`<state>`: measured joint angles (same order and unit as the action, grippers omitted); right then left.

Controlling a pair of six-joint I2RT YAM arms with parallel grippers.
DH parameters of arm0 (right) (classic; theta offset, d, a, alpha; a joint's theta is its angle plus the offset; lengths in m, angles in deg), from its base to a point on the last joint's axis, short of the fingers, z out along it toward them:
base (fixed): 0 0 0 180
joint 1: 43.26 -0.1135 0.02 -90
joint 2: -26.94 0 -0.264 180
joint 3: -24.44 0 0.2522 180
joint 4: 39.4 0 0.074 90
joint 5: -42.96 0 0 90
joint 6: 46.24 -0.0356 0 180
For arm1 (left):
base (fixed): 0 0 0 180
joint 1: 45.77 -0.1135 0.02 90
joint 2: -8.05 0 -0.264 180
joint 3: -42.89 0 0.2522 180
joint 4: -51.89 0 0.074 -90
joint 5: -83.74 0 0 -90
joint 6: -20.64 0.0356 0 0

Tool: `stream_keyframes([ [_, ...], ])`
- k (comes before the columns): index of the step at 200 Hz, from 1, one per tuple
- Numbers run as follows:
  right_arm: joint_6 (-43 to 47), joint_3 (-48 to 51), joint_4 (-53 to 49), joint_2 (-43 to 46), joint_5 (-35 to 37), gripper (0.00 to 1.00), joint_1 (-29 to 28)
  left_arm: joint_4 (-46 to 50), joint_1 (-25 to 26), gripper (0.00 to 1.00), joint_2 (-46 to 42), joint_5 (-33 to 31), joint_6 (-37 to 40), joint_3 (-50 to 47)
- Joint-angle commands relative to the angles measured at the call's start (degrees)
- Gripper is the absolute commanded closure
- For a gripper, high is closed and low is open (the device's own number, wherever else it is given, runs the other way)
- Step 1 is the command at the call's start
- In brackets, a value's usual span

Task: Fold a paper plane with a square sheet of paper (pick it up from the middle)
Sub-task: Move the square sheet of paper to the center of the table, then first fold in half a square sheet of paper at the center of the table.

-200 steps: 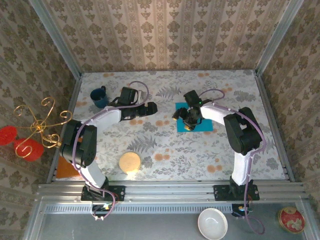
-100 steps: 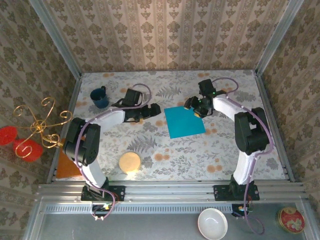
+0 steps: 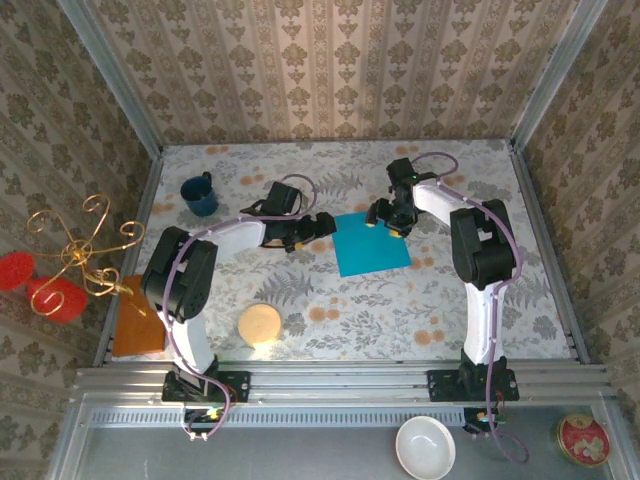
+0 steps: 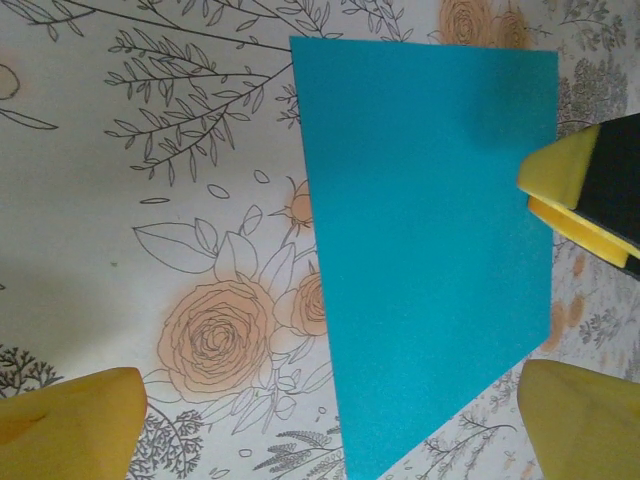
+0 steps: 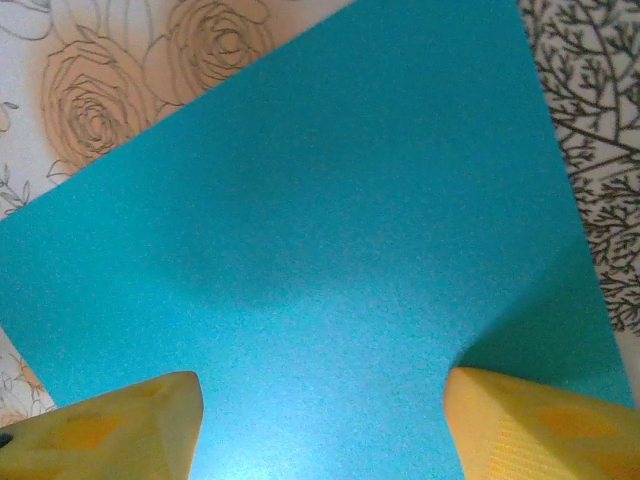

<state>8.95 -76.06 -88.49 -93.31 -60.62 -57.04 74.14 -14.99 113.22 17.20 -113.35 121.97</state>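
The thin turquoise-blue square sheet of paper point(image 3: 370, 243) lies flat, unfolded, on the middle of the floral desk point(image 3: 330, 300), with my left gripper point(image 3: 322, 224) at its left edge, fingers wide, and my right gripper point(image 3: 388, 218) over its far edge, fingers apart, so I judge no fold is made and the next move is a pinch at its middle.

- we find the square sheet of paper point(image 3: 372, 243) lying flat on the tabletop point(image 3: 400, 310), a little right of the middle.
- the left fingers point(image 4: 70, 425) sit at its left edge, a corner of the sheet reaching in between them.
- the right fingers point(image 5: 110, 425) stand over its far edge, apart, the sheet beneath them.
- behind and left of the sheet we see a mug point(image 3: 200, 195), well apart from it.
- a round disc point(image 3: 260, 325) lies near the front left; a flat board point(image 3: 135, 332) lies left of it at the tabletop's edge.
- before the rail, off the tabletop, a bowl point(image 3: 425, 447) sits left of a round tin point(image 3: 582, 438).
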Motion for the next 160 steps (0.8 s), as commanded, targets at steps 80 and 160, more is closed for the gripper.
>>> stream_keyframes([
  [80, -36.37, 26.31, 17.89, 14.97, -0.24, 0.35, -9.61, 7.85, 4.09, 0.07, -4.01, -2.45, -0.20, 0.45],
  [160, -17.35, 31.81, 18.99, 22.32, -5.66, 0.43, -5.19, 6.54, 8.34, 0.12, 0.48, 0.88, -2.28, 2.54],
])
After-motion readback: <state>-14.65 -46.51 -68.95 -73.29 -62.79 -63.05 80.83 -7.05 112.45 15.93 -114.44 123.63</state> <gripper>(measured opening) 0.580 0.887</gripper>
